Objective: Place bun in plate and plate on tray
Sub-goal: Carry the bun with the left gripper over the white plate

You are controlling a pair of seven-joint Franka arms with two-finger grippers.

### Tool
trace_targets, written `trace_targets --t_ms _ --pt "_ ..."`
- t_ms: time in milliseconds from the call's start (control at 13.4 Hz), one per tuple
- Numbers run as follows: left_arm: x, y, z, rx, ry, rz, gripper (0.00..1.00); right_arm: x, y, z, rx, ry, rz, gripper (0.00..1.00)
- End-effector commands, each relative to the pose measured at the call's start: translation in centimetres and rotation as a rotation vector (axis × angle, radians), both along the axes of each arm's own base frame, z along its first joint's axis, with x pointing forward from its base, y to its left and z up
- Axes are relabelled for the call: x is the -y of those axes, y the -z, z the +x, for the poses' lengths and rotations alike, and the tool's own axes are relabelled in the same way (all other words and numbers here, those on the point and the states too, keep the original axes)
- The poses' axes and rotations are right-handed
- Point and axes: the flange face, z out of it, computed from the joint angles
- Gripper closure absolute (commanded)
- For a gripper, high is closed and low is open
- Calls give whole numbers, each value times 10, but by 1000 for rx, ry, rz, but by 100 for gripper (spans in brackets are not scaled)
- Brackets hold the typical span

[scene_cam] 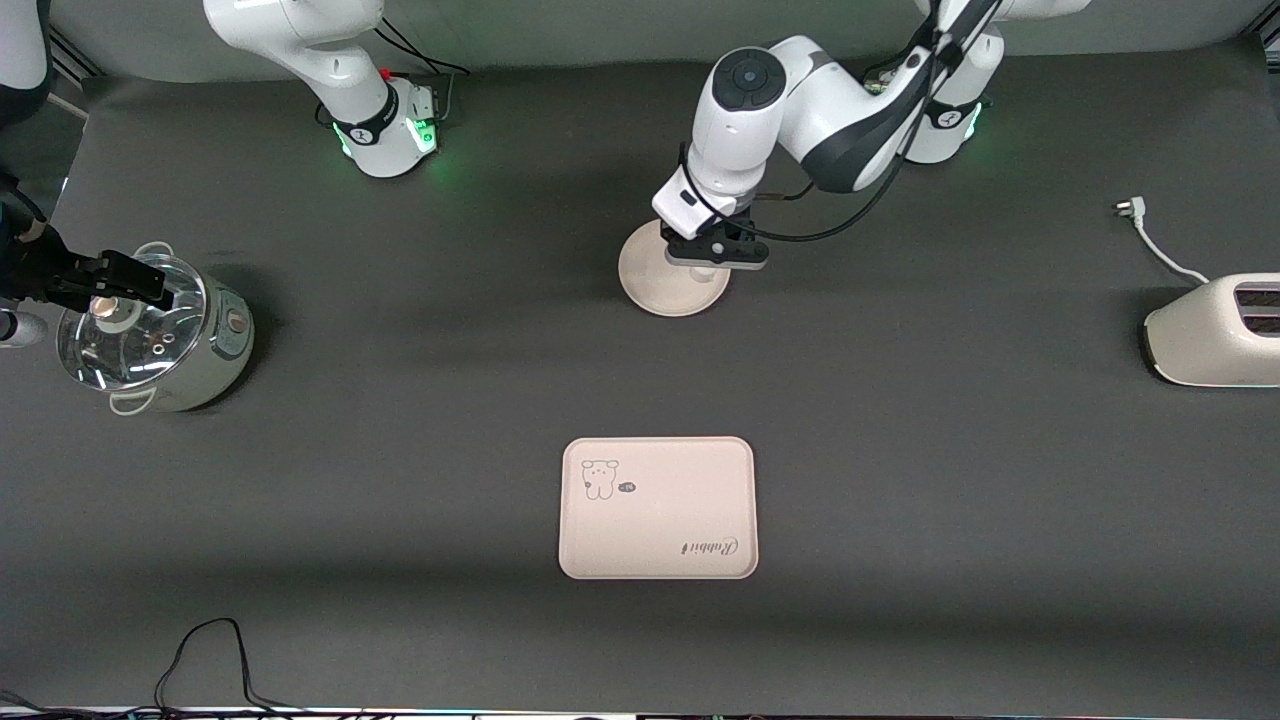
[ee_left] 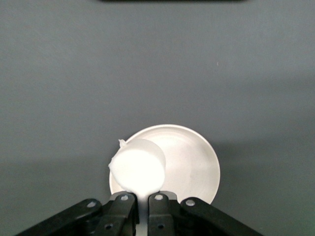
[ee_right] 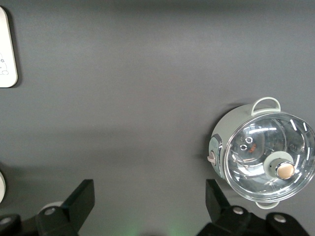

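Note:
My left gripper is shut on the white bun, holding it over the round cream plate, toward one side of the dish. Whether the bun touches the plate I cannot tell. In the front view the gripper hides the bun. The rectangular tray, with its cartoon animal and "Rabbit" script, lies nearer the front camera than the plate and has nothing on it. My right gripper waits high in the air at the right arm's end of the table, open wide with nothing between its fingers.
A pale green pot with a glass lid stands at the right arm's end. A white toaster sits at the left arm's end, its cord and plug on the mat. Black cables loop at the front edge.

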Motion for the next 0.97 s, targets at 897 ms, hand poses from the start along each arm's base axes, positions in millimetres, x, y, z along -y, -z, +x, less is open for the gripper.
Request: trace_targets --t_ms 897 --pt "81 133 -67 -40 12 51 74 -2 6 -6 -8 -20 47 0"
